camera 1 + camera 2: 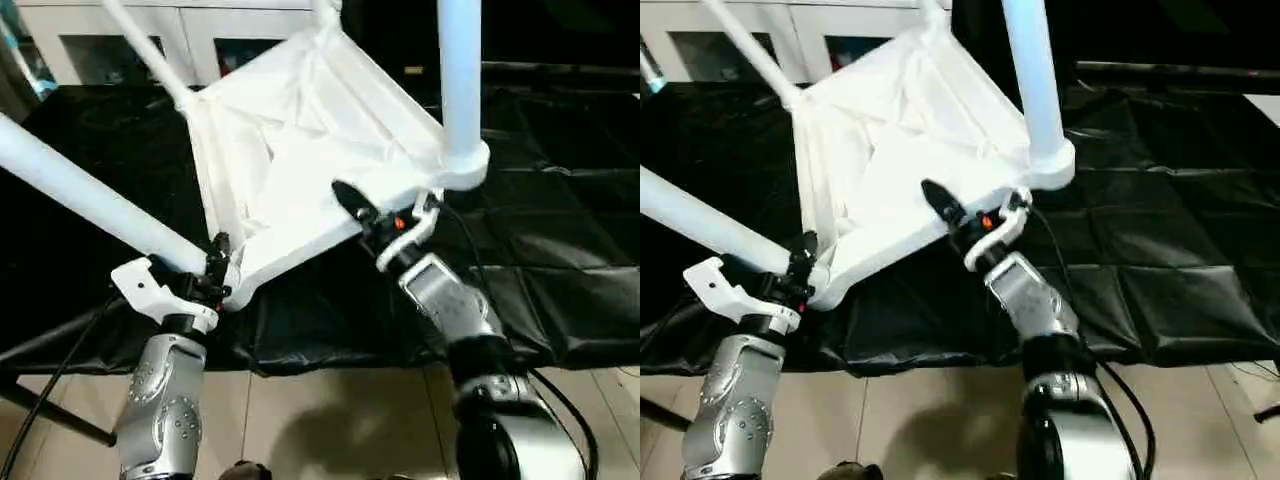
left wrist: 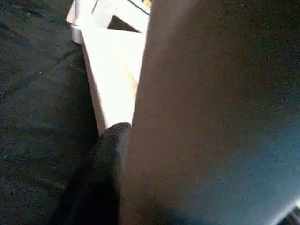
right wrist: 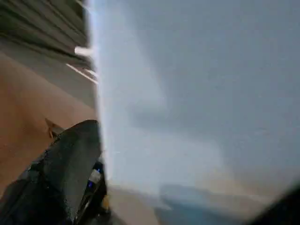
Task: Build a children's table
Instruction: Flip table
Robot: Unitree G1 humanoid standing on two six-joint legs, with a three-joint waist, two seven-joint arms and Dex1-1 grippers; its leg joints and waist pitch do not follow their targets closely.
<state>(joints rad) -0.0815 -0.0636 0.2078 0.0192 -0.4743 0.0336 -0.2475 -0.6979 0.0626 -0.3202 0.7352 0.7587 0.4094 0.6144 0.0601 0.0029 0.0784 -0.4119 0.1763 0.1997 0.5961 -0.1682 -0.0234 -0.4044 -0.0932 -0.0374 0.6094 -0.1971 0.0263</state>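
Observation:
The children's table (image 1: 300, 130) lies upside down and tilted on the black-covered bench, ribbed underside facing me, with white legs standing out of its corner sockets. My left gripper (image 1: 215, 262) is at the near left corner, shut on the base of the leg (image 1: 90, 200) that slants off to the left; in the left wrist view one black finger (image 2: 101, 159) presses against that tube. My right gripper (image 1: 362, 212) sits astride the near rim beside the upright leg (image 1: 460, 80), jaws wide, one finger (image 3: 70, 164) lying over the white edge.
Black sheeting (image 1: 560, 250) covers the bench out to the right. A white glass-door cabinet (image 1: 120, 40) stands behind. The tiled floor (image 1: 330, 420) shows below the bench's front edge, with a black cable trailing at the left.

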